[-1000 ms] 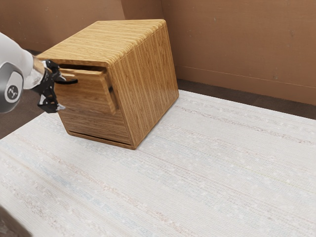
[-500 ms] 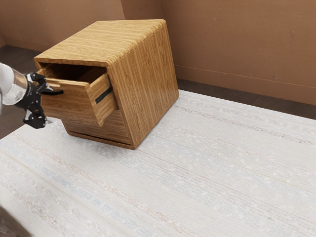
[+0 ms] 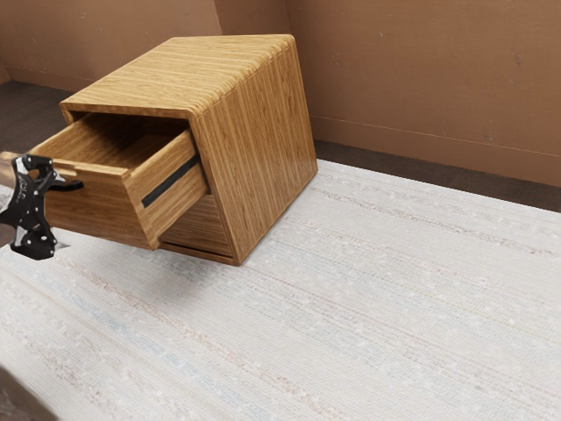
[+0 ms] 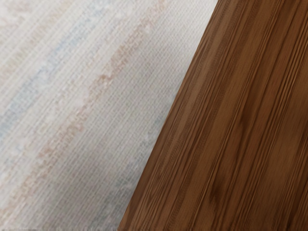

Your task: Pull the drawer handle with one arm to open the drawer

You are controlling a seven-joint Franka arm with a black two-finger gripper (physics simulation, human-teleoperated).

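Note:
A wooden cabinet [image 3: 254, 132] stands at the back of the pale table [image 3: 351, 307] in the exterior view. Its upper drawer [image 3: 101, 206] sticks far out toward the exterior view's left, and its hollow inside [image 3: 123, 140] shows. My black gripper [image 3: 51, 209] is at the drawer's front, at the exterior view's left edge, shut on the drawer handle [image 3: 70, 185], which my hand mostly hides. A black rail [image 3: 171, 180] runs along the drawer's side. In the wrist view, the drawer's wooden front [image 4: 240, 120] is close under my hand, with the table [image 4: 72, 96] beside it.
A brown wall [image 3: 421, 61] runs behind the table, with dark floor [image 3: 438, 167] at its foot. A lower cabinet front [image 3: 197, 232] sits flush under the drawer. The table stretches wide toward the exterior view's right and front.
My gripper has moved toward the exterior view's left and slightly down, drawing the drawer steadily further out of the cabinet. The cabinet has stayed put.

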